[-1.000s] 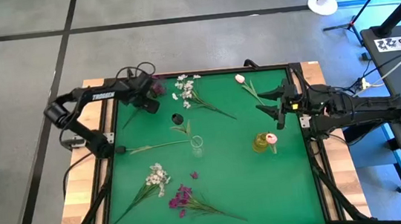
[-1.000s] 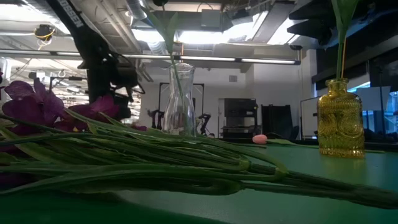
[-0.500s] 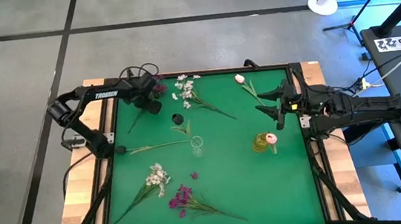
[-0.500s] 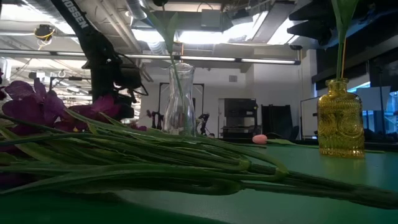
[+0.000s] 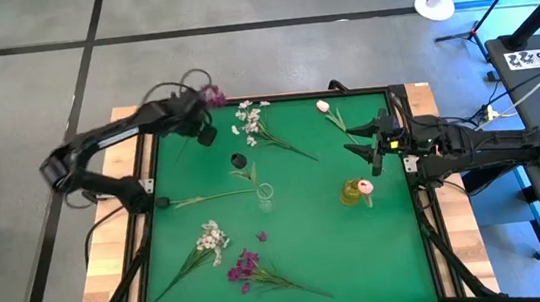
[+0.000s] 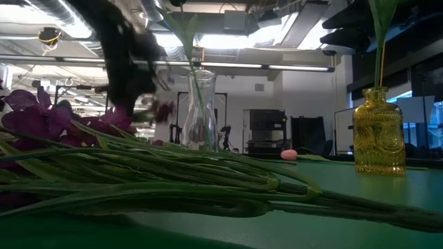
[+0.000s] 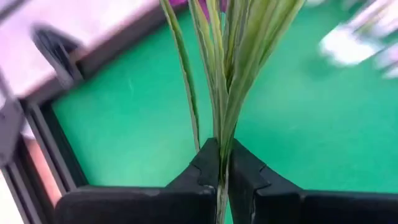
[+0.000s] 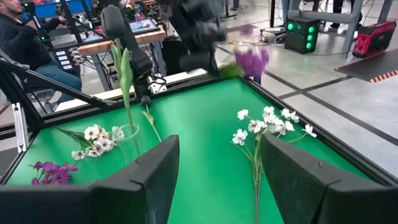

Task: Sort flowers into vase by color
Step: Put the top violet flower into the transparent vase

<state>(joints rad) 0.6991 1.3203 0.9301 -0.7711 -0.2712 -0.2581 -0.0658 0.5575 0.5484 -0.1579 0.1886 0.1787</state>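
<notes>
The left gripper is at the far left corner of the green bench. Its fingers are pressed tight on the green stems of a purple flower spray. The purple blooms show just past the bench edge, at the tip of the arm. The spray looks lifted off the bench.

The right gripper waits at the right side of the bench, near the yellow vase. Its fingers are spread and hold nothing.

The yellow vase already has a pink flower in it. A clear glass vase stands near the middle, with a green stem in it. On the bench lie a white spray at the far side, a pink tulip near the right arm, another white spray and another purple spray at the near side. A small dark bud lies near the middle.

The step now seems to be picking up the purple spray. Next, the left arm probably has to carry it to a vase, stand the stems over the narrow mouth and lower them in. The mouth is small, so the stems need to go in straight.
</notes>
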